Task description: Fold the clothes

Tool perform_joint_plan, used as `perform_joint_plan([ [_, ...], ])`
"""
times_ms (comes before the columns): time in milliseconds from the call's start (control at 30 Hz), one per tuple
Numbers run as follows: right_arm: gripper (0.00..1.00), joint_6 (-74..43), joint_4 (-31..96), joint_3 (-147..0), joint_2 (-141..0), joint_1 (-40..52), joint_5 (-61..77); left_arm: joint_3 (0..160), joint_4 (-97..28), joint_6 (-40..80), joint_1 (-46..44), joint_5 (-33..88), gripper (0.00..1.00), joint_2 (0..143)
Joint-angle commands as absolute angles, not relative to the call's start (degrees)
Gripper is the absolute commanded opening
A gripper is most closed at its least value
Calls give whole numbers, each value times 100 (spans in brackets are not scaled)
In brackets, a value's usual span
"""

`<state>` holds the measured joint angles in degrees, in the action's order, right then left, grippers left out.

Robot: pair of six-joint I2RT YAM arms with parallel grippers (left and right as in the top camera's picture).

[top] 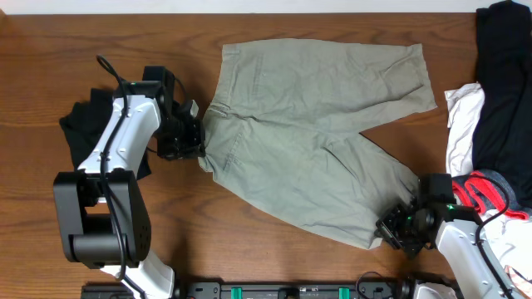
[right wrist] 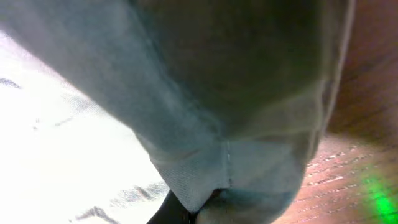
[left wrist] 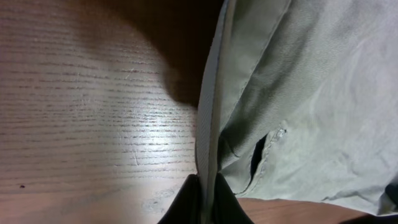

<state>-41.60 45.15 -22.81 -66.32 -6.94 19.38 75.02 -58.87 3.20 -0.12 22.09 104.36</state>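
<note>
The khaki-green shorts [top: 307,133] lie spread and wrinkled across the middle of the table, waistband to the left and both legs pointing right. My left gripper [top: 198,137] is shut on the waistband's left edge. In the left wrist view, the band [left wrist: 211,124] runs straight down between the dark fingertips [left wrist: 186,205]. My right gripper [top: 391,228] sits at the hem of the nearer leg. In the right wrist view, the hem fabric [right wrist: 236,93] hangs over the gripper [right wrist: 211,208], pinched in its jaws and hiding most of them.
A black garment [top: 79,129] lies at the left under my left arm. At the right edge is a pile of black [top: 503,75], white [top: 461,124] and red-grey [top: 490,195] clothes, close to my right arm. Bare wooden table [top: 50,50] surrounds the shorts.
</note>
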Motion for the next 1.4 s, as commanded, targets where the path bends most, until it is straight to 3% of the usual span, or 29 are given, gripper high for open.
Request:
perform_joint_plan([
  [0, 1, -3450, 4521, -2408, -6643, -631, 2209, 7531, -6040, 368, -8, 2200, 6, 10414],
  [333, 1, -2456, 5564, -4268, -6578, -631, 1835, 7533, -6486, 370, -8, 2200, 6, 9273],
  [567, 1, -2349, 5594, -4925, -6582, -635, 1820, 7533, -5806, 370, -8, 2196, 6, 8438],
  [1000, 2, -2421, 3426, -5127, -6928, -635, 1594, 7533, -4239, 770, -8, 2128, 6, 8503],
  [1367, 1, -2104, 3361, -6654, -8814, -635, 1372, 7533, -2716, 1028, -10, 1938, 6, 8868],
])
